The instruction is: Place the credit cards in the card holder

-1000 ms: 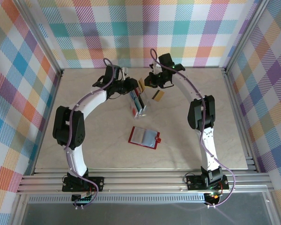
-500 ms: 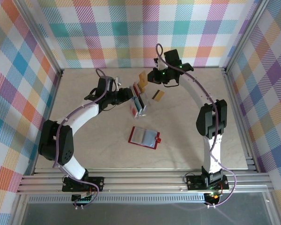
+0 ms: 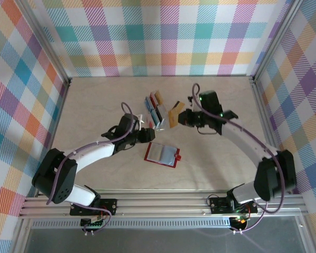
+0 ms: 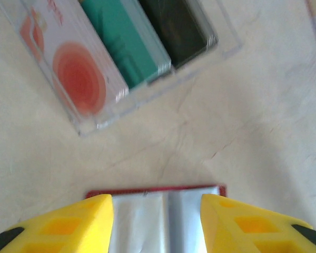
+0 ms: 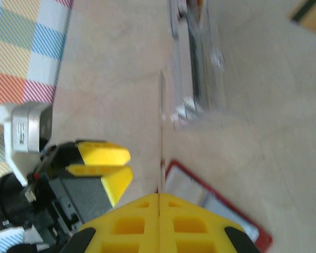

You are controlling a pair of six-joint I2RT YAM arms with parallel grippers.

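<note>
Right pincer (image 5: 159, 200) pinches the probably stiff, slick gold card (image 3: 173, 117) edgewise, at the card holder's (image 3: 161, 154) one o'clock; left pincer (image 4: 157, 203) half-wide.

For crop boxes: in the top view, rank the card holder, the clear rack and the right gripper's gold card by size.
1. card holder
2. clear rack, only slightly smaller
3. gold card, smallest though held nearer the camera

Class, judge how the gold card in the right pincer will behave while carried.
The gold card shows as a straight thin line from the wrist, so it is probably stiff and light. The right pincer grips it at one end only, so it may pivot or slip if bumped.
</note>
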